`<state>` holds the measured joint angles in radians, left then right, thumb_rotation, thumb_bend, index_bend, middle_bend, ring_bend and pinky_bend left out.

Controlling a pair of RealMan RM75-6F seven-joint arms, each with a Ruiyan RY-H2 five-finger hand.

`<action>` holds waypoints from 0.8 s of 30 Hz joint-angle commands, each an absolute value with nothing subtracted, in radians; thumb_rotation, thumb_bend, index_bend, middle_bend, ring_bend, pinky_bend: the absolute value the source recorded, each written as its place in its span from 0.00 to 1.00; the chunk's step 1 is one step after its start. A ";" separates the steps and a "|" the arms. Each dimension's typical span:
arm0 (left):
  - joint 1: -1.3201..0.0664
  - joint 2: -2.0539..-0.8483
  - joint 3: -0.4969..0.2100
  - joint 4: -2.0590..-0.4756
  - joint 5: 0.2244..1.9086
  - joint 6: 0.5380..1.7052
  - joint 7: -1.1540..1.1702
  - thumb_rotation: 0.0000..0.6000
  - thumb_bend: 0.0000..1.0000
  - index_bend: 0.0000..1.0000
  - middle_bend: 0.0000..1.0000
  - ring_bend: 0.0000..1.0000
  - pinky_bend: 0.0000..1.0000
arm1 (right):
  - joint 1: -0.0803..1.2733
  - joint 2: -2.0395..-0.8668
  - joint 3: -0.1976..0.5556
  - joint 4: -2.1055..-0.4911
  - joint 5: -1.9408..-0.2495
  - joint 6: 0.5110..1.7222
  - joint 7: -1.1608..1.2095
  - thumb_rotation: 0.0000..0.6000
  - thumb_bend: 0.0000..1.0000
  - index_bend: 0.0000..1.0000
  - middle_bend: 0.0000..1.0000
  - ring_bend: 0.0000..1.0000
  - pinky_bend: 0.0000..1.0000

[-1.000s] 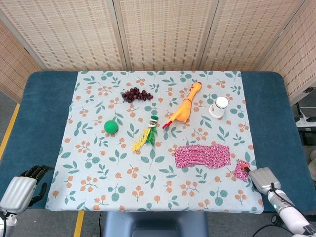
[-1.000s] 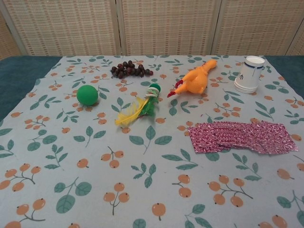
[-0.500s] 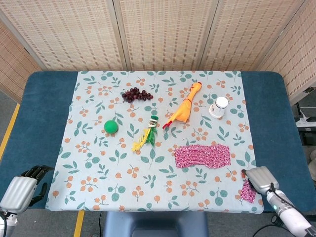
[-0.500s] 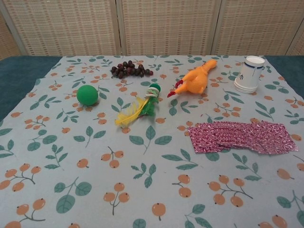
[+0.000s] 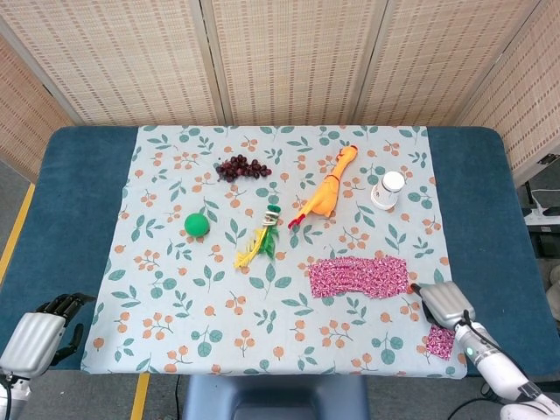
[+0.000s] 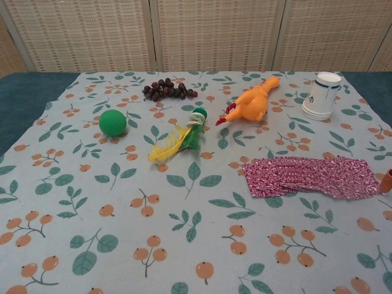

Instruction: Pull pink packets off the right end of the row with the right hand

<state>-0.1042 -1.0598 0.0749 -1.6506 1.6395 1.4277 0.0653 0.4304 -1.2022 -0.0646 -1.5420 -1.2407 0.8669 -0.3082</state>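
The row of pink packets (image 5: 360, 276) lies flat on the cloth (image 5: 175, 262), long axis left-right. They look thin, light and limp, so a fingertip should drag the right-end edge. One detached packet (image 5: 440, 340) lies beside the right hand (image 5: 442, 304), whose finger posture cannot be determined

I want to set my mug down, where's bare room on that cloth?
The near-left stretch of the cloth, below the green ball and left of the packet row, is bare. The right side is crowded: row, loose packet, right robot hand.
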 commanded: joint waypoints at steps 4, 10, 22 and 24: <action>-0.105 -1.060 0.075 -1.650 1.639 1.425 0.065 1.00 0.59 0.24 0.26 0.25 0.44 | 0.435 -1.210 -0.060 -1.541 -1.250 0.867 -0.296 1.00 0.90 0.23 0.75 0.86 0.82; -0.105 -1.060 0.075 -1.651 1.637 1.425 0.066 1.00 0.59 0.24 0.26 0.25 0.44 | 0.437 -1.216 -0.058 -1.540 -1.265 0.871 -0.283 1.00 0.91 0.22 0.75 0.86 0.82; -0.105 -1.059 0.075 -1.652 1.637 1.425 0.068 1.00 0.59 0.24 0.26 0.25 0.44 | 0.469 -1.261 -0.037 -1.480 -1.207 0.820 -0.295 1.00 0.91 0.22 0.75 0.86 0.82; -0.105 -1.059 0.075 -1.652 1.639 1.426 0.068 1.00 0.59 0.24 0.26 0.25 0.44 | 0.470 -1.263 -0.037 -1.477 -1.198 0.819 -0.302 1.00 0.91 0.22 0.75 0.86 0.82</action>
